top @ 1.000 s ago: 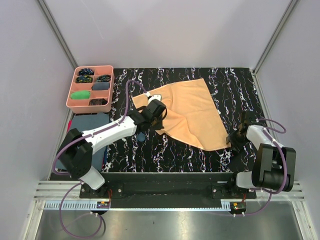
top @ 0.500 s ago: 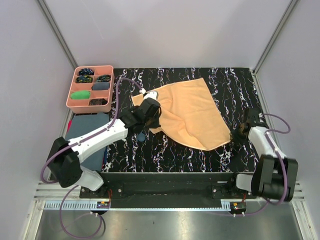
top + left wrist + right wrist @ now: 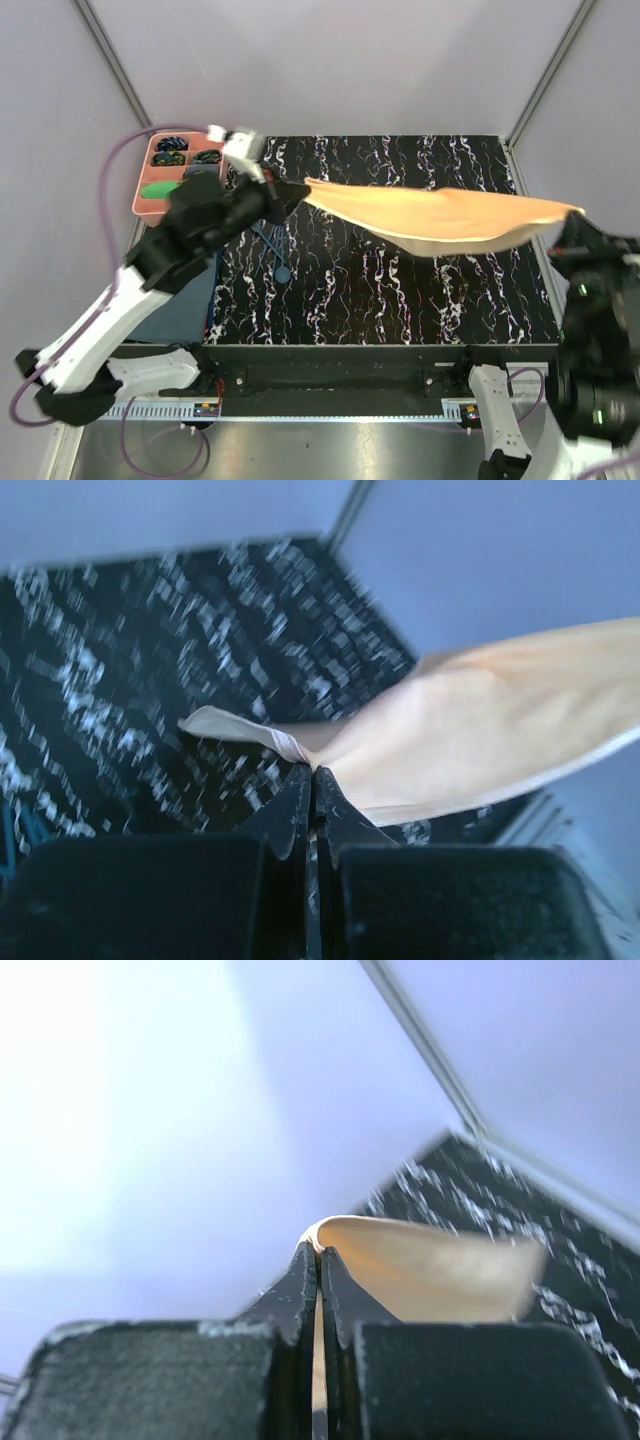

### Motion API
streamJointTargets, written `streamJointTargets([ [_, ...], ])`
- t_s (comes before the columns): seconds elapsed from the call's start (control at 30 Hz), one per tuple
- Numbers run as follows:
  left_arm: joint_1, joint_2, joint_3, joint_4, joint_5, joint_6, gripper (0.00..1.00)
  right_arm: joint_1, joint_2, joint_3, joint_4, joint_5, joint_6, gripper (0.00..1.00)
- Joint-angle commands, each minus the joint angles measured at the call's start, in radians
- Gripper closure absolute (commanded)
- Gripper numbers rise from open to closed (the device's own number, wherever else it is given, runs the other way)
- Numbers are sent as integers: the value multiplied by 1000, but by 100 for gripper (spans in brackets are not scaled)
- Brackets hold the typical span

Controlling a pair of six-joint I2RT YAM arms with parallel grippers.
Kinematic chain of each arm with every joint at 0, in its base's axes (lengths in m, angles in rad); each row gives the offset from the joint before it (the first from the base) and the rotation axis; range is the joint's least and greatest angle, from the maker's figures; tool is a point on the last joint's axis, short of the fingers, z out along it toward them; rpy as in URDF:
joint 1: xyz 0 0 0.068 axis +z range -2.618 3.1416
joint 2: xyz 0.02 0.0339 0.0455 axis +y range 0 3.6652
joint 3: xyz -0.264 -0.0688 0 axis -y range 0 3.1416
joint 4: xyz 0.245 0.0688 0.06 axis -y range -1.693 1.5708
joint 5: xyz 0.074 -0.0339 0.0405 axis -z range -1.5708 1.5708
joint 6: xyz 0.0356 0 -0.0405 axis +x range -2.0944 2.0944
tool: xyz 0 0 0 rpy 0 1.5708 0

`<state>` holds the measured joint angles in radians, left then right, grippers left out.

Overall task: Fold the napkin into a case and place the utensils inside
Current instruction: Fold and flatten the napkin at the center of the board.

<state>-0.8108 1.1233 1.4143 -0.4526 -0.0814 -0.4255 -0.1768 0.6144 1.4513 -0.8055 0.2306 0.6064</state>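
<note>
The napkin (image 3: 450, 220) hangs stretched in the air above the surface (image 3: 400, 290), one corner pinched by the left gripper (image 3: 308, 775), the adjacent one by the right gripper (image 3: 318, 1252) (both clamped tight).

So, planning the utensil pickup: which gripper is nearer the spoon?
Left. The left gripper holds a napkin corner raised near the spoon; the right gripper holds another corner, far off at the right of the table.

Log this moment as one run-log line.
left claw: shut on napkin corner | right claw: shut on its other end | napkin: airborne, stretched, unfolded | utensils: on table
</note>
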Motion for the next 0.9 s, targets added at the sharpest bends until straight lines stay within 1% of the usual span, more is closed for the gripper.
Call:
streamJointTargets([
  [0.0,-28,-203,11,95,170,79,100,2,-96,142,-155,55,-48,100],
  [0.07,-30,-273,-4,104,201,79,100,2,-131,190,-178,52,-53,100],
  [0.2,-30,-321,-14,112,230,51,100,2,-159,192,-199,55,-48,100],
  [0.3,-31,-286,-20,109,175,24,100,2,-163,121,-141,82,-43,100],
  [0.33,-30,-267,-20,103,93,16,100,2,-154,100,-124,105,-43,100],
  [0.37,-30,-222,-8,92,24,-14,100,2,-122,63,-107,113,-45,100],
  [0.4,-30,-189,9,48,-114,-27,100,2,-99,43,-72,121,-51,100],
  [0.43,-28,-154,30,22,-180,-35,100,2,-75,22,-51,136,-54,100],
  [0.47,-12,-66,90,-9,-237,-57,100,2,-23,-29,-26,148,-56,100],
  [0.5,11,-19,119,-53,-271,-67,100,2,7,-54,32,160,-60,100],
  [0.53,37,71,142,-54,-259,-74,100,2,39,-77,64,170,-57,100],
  [0.57,89,116,179,-49,-252,-91,100,2,106,-119,104,165,-60,100],
  [0.6,111,162,199,-46,-258,-108,100,2,148,-137,186,156,-74,100],
  [0.63,131,252,224,-43,-259,-123,100,2,192,-161,221,156,-80,100],
  [0.67,157,298,259,-14,-264,-121,100,2,276,-181,265,157,-92,100],
  [0.7,169,343,281,0,-261,-118,100,2,322,-195,349,164,-108,100],
  [0.73,182,437,302,14,-252,-116,100,2,365,-218,395,176,-120,100],
  [0.77,208,487,351,31,-241,-110,100,2,455,-229,446,177,-134,100],
  [0.8,222,533,380,32,-221,-114,100,2,505,-232,533,182,-160,100],
  [0.83,234,612,402,41,-213,-116,100,2,554,-230,573,174,-172,100],
  [0.87,255,648,420,99,-207,-110,100,2,653,-217,624,167,-189,100],
])
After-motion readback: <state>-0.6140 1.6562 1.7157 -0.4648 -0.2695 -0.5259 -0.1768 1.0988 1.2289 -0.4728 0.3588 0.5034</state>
